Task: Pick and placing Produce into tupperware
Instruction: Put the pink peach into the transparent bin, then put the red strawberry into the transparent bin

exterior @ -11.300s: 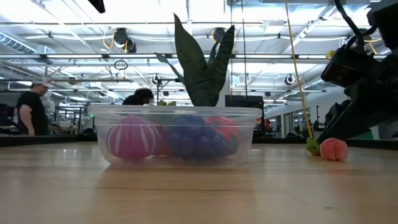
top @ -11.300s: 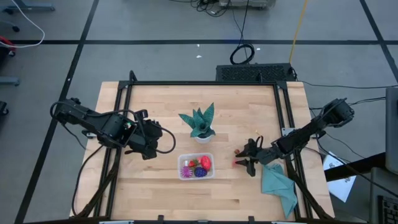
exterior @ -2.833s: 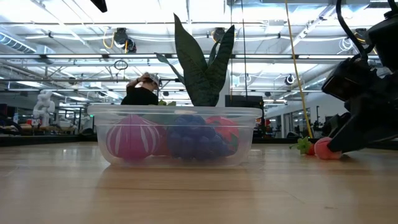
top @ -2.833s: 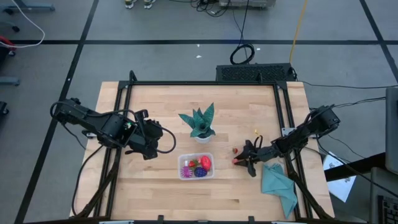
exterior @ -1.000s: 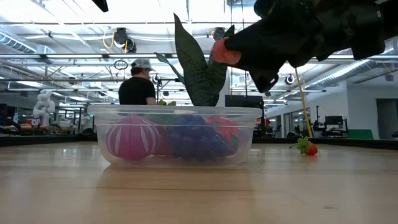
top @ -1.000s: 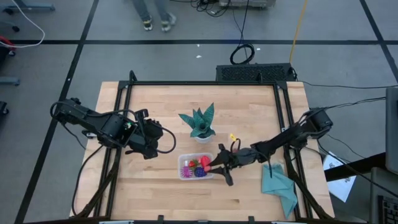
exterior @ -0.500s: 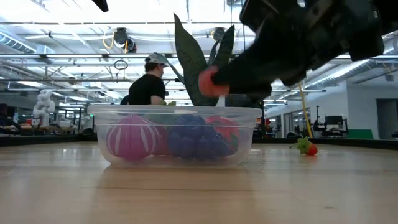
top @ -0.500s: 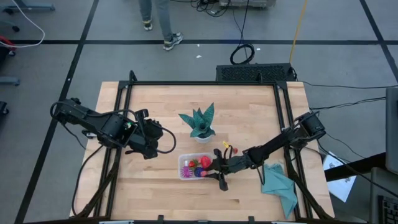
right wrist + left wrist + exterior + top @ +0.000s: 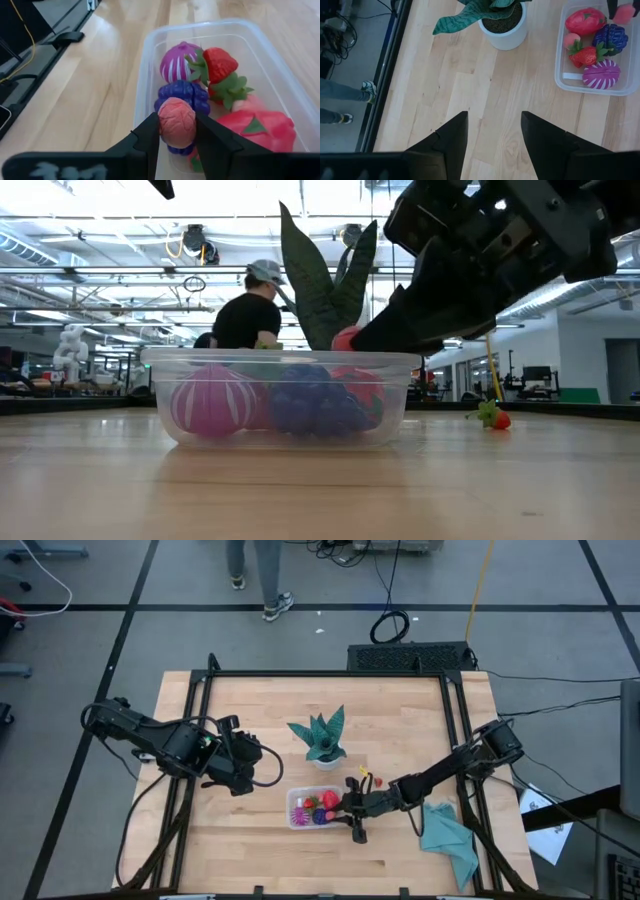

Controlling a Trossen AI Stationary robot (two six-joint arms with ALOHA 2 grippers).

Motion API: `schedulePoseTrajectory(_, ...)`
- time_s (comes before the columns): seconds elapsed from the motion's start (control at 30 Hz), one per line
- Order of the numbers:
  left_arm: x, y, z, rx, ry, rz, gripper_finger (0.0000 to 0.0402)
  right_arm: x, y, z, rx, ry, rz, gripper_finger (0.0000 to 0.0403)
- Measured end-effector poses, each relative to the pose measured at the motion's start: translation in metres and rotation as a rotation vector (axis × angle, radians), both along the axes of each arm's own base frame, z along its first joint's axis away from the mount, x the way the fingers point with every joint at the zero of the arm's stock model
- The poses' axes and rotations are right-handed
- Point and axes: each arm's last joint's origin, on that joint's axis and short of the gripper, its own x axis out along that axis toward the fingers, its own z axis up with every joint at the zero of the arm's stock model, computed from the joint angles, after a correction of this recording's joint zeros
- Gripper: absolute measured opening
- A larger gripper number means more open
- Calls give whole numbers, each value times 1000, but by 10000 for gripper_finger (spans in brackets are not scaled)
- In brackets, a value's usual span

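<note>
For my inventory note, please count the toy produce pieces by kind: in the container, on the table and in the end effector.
Strawberries: 3
Large red piece: 1
Peach-pink pieces: 2, one held in the right end effector
Pink-purple striped ball: 1
Dark purple bunch: 1
Total: 8

potted plant (image 9: 323, 740), teal cloth (image 9: 447, 836), person (image 9: 248, 310)

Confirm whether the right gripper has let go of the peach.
No. The right gripper is clamped on the peach, just above the tupperware.
</note>
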Motion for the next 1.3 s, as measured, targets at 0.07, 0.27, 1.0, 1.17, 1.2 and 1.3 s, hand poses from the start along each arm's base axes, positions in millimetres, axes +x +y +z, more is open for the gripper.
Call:
schedulePoseTrajectory(0.07, 0, 0, 0, 0, 0, 0, 186, 0, 0, 0, 1, -2, 0, 109)
schedulePoseTrajectory(0.27, 0, 0, 0, 0, 0, 0, 186, 0, 0, 0, 3, -2, 4, 140)
schedulePoseTrajectory(1.0, 0, 0, 0, -1, 1, 0, 186, -13, -7, 51, -86, -88, 56, 187)
schedulePoseTrajectory(1.17, -1, -1, 0, -12, 2, 2, 186, -39, -9, 59, -77, 104, -19, 187)
schedulePoseTrajectory(1.2, -1, -1, 0, -12, 2, 2, 186, -43, -10, 59, -67, 142, -45, 187)
schedulePoseTrajectory(1.3, -1, -3, 0, -12, 2, -4, 186, -55, -13, 51, -85, 267, -126, 187)
